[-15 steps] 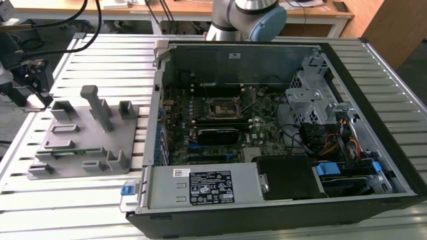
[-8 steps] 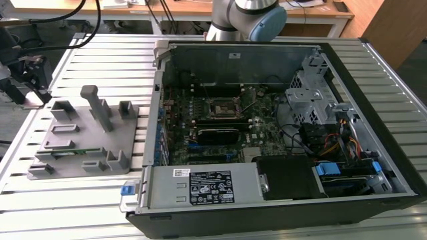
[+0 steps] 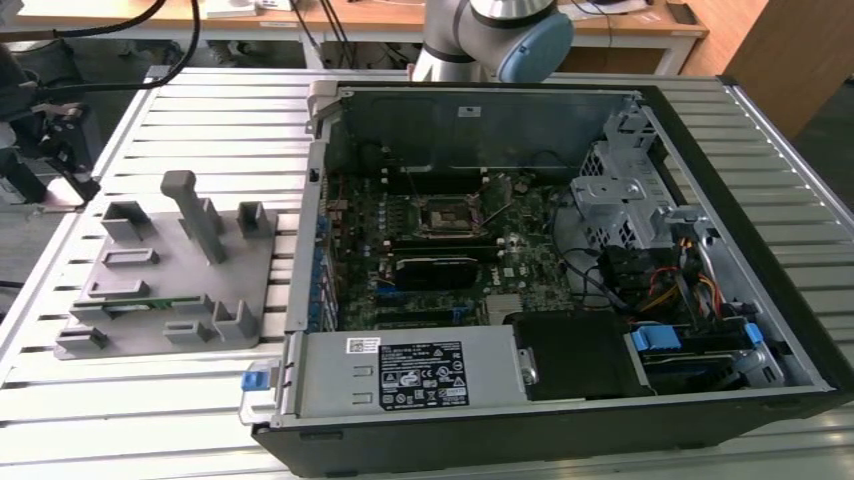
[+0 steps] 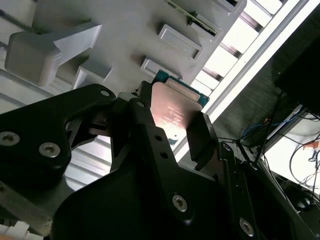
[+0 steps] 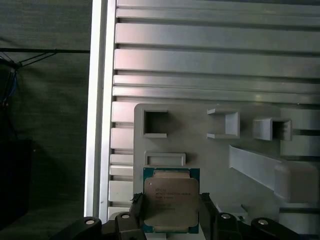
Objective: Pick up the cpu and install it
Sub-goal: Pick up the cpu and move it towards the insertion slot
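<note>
My gripper (image 5: 171, 206) pinches the cpu (image 5: 169, 195) by two edges (above the tray (image 5: 190, 131)); I judge a slip possible

I am looking down on a ribbed aluminium table (image 5: 210, 60) spreading beneath the claw (image 5: 170, 210), with light glaring off its slats. Past the table's edge beside the claw, a dark floor (image 5: 45, 150) is lying in shadow, cables (image 4: 260, 132) trailing across it. In the exterior view a wooden desk (image 3: 387, 20) is standing beyond the table.
</note>
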Motion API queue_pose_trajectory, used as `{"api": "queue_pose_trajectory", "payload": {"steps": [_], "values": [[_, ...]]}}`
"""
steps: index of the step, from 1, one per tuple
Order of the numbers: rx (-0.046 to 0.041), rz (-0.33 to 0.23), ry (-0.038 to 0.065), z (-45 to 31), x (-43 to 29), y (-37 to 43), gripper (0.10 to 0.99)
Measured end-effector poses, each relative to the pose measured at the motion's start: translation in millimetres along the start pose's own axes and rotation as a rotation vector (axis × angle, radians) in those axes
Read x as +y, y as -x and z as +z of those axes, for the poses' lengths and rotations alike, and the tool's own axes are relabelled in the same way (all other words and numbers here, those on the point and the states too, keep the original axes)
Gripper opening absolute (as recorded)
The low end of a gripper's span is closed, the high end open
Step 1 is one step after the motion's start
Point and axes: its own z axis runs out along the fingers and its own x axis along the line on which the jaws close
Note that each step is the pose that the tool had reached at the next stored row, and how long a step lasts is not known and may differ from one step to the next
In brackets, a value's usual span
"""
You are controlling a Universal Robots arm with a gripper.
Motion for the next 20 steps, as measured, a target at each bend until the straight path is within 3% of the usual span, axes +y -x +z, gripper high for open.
{"api": "queue_pose_trajectory", "payload": {"steps": [20], "values": [[0.0001, 0.0, 0.0, -18.9, 2.4, 0.1, 0.525]]}}
